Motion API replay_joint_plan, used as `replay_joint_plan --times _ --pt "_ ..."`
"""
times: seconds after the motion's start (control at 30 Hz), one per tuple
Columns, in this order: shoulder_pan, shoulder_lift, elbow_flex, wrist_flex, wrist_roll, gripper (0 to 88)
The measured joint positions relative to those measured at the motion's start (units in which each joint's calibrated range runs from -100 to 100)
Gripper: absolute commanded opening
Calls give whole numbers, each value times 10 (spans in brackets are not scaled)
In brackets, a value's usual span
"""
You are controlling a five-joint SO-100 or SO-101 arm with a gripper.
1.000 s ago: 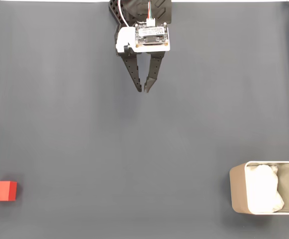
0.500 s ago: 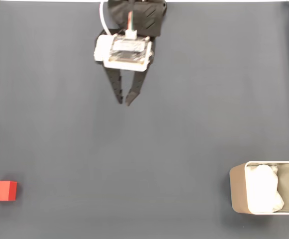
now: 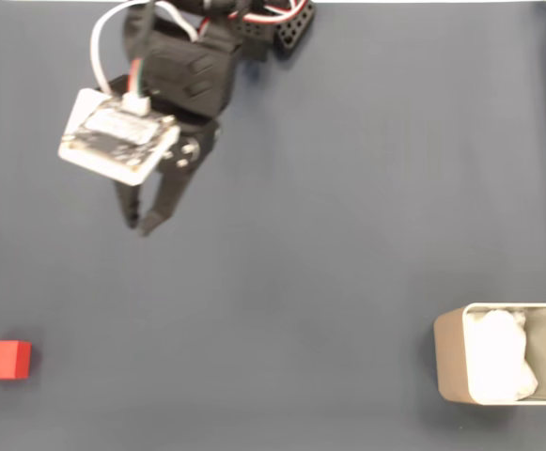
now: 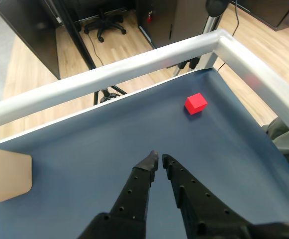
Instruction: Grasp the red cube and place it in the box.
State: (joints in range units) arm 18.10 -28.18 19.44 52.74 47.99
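The red cube (image 3: 4, 360) lies at the lower left edge of the dark blue mat in the fixed view, and far ahead to the right of the fingers in the wrist view (image 4: 196, 103). The beige box (image 3: 449, 357) with white lining stands at the lower right; in the wrist view one corner of the box (image 4: 7, 177) shows at the left edge. My gripper (image 3: 138, 225) hangs over the upper left part of the mat, pointing down-left, well away from both. In the wrist view the gripper (image 4: 159, 158) has its black fingers nearly touching, with nothing between them.
A silver rail (image 4: 134, 64) borders the table's far edge and right side in the wrist view, with wood floor and an office chair (image 4: 104, 25) beyond. White cable (image 3: 101, 42) loops over the arm's top. Bare mat lies between gripper, cube and box.
The arm has swung left and reached further out; the gripper tips moved from top centre to the upper left, now angled toward the cube's side. Cube and box have not moved.
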Motion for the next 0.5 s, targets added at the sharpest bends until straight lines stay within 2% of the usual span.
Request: replay_joint_plan --times 0.5 --pt "69 200 -199 0 0 12"
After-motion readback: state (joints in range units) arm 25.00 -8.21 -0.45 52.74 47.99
